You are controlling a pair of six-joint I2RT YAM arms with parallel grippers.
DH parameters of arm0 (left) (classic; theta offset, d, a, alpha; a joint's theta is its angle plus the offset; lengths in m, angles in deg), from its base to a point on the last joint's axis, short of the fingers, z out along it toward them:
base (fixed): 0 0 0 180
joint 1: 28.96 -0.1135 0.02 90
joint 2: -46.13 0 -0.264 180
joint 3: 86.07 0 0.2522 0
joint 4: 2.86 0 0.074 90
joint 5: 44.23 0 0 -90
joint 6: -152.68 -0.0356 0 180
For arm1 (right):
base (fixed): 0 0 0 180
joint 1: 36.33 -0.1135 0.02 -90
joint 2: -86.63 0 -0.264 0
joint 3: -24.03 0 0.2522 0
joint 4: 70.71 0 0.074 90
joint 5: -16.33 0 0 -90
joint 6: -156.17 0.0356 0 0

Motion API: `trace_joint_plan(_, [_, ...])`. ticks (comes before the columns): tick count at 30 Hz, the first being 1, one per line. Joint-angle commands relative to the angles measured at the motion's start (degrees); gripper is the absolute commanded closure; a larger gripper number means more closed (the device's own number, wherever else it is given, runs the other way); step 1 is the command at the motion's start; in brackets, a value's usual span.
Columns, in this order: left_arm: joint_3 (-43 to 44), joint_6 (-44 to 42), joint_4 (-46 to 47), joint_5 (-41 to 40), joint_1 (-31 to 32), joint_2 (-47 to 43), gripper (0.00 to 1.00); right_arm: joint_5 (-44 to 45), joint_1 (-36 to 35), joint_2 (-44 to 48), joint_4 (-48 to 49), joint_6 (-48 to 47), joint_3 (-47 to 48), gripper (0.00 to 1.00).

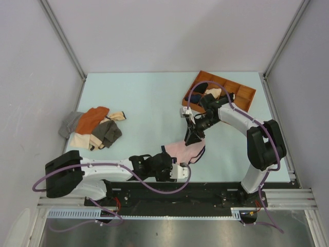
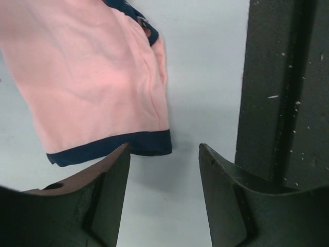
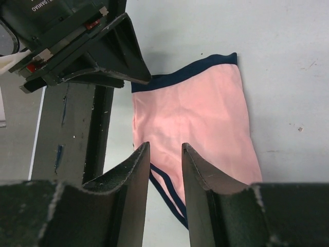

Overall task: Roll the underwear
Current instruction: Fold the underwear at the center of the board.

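The underwear (image 1: pixel 184 150) is light pink with navy edging and lies partly folded on the pale table, near the front middle. My left gripper (image 1: pixel 181 171) sits low just in front of it. In the left wrist view the underwear's navy hem (image 2: pixel 113 146) lies just beyond the open, empty left gripper (image 2: pixel 164 149). My right gripper (image 1: pixel 194 138) hovers over the far edge of the underwear. In the right wrist view the right gripper (image 3: pixel 165 146) is open with a narrow gap, and the pink cloth (image 3: pixel 195 110) lies below and beyond it, not pinched.
A wooden compartment tray (image 1: pixel 242 95) with rolled clothes stands at the back right. A pile with an orange cloth (image 1: pixel 92 118), a beige-cream cloth (image 1: pixel 79 140) and grey ones lies at the left. The black front rail (image 2: pixel 277 87) runs close to the underwear.
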Motion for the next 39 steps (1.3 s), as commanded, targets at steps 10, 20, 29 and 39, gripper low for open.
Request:
trace_joint_plan(10, [1.68,-2.56,2.33,-3.64,0.27,6.43,0.5,-2.86,0.17,2.14,-3.08,-3.44,0.84,0.65])
trace_joint_plan(20, [4.14,-3.97,-4.53,-4.88,0.27,10.12,0.83,-2.95,-0.62,3.54,-4.75,-5.55,0.83,0.65])
trace_joint_plan(29, [6.25,-2.04,-7.08,5.28,-4.29,5.3,1.0,-1.37,0.08,4.77,-8.71,-14.6,-0.74,0.64])
trace_joint_plan(39, [14.33,0.94,-15.16,21.57,-17.64,1.07,1.0,2.41,-0.1,6.88,-5.28,-16.71,-4.0,0.64])
